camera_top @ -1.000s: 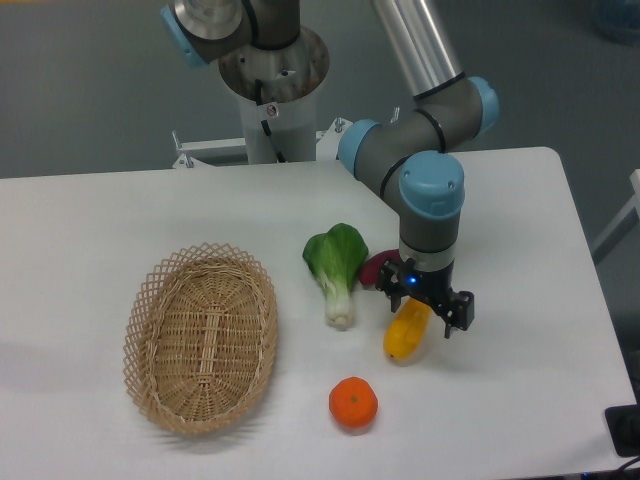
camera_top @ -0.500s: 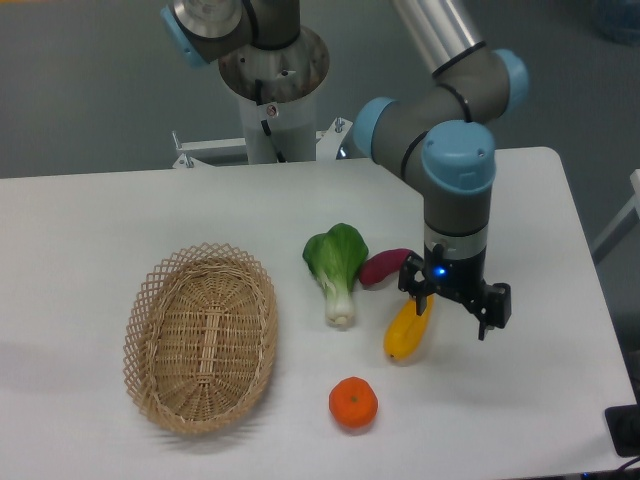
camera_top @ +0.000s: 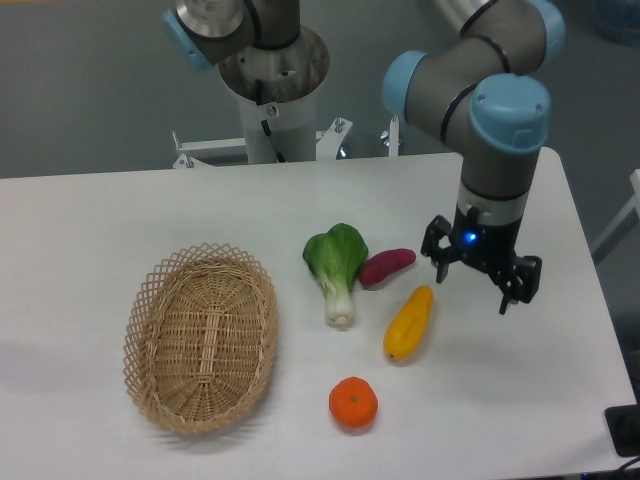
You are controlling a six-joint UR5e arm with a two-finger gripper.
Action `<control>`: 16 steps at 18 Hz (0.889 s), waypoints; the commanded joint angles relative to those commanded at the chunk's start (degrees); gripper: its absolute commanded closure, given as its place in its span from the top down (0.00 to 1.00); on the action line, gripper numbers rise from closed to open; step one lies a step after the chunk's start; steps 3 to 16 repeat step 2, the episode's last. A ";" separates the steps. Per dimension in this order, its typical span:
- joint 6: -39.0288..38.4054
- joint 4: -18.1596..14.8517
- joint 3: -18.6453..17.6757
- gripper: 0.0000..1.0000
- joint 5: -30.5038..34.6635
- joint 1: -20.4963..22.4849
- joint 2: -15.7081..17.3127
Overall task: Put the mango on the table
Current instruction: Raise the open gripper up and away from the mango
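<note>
The mango, a smooth elongated yellow fruit, lies on the white table right of centre, free of the gripper. My gripper is open and empty. It hangs above the table to the right of the mango and a little higher in the picture, clear of it.
A purple-red sweet potato lies just above the mango. A bok choy lies to its left. A round orange sits below the mango. An oval wicker basket stands at the left. The robot's base stands at the back.
My gripper has let go of the mango and moved up and to the right, away from it. The mango stays on the table where it was.
</note>
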 joint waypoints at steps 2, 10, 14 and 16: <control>1.60 -1.68 -0.09 1.00 -0.09 0.54 1.05; 1.60 -1.68 -0.09 1.00 -0.09 0.54 1.05; 1.60 -1.68 -0.09 1.00 -0.09 0.54 1.05; 1.60 -1.68 -0.09 1.00 -0.09 0.54 1.05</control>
